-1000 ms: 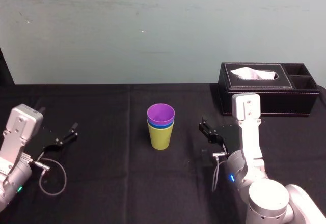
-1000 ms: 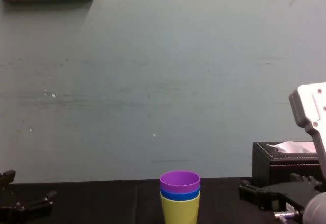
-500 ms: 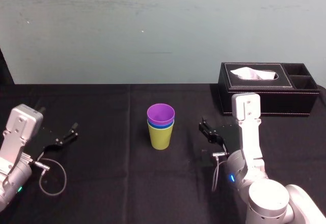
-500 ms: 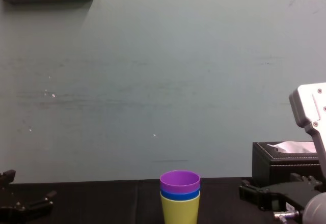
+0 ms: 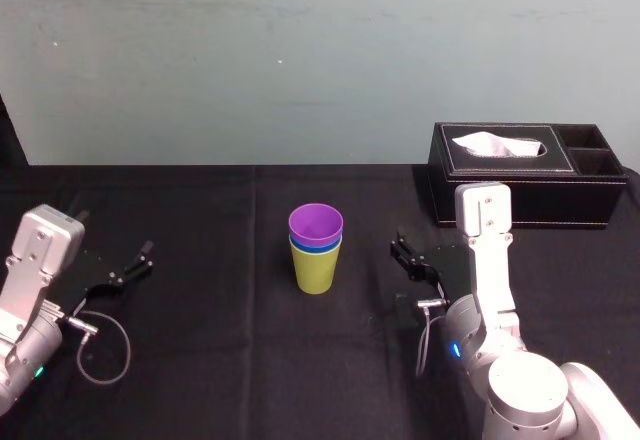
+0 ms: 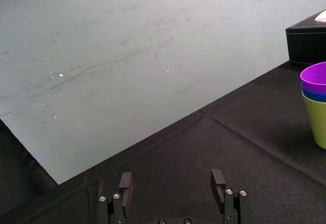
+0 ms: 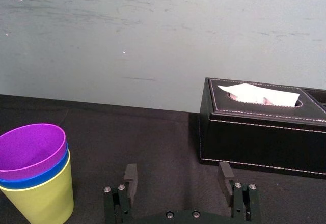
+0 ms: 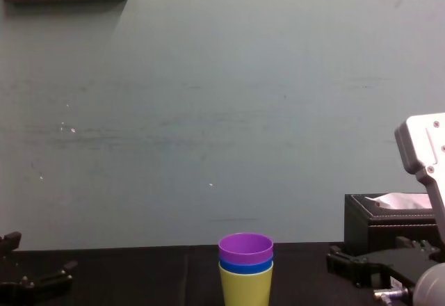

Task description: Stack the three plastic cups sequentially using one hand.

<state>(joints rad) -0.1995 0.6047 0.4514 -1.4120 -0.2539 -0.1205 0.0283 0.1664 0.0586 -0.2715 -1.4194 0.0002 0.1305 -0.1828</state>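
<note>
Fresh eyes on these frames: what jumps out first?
A nested stack at the middle of the table: purple cup inside blue cup inside yellow-green cup. The left tool and right tool sit open and low on either side, both apart from the stack. A black tissue box stands at the back right.

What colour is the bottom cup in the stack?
Yellow-green: the bottom cup shows best in the right wrist view.
</note>
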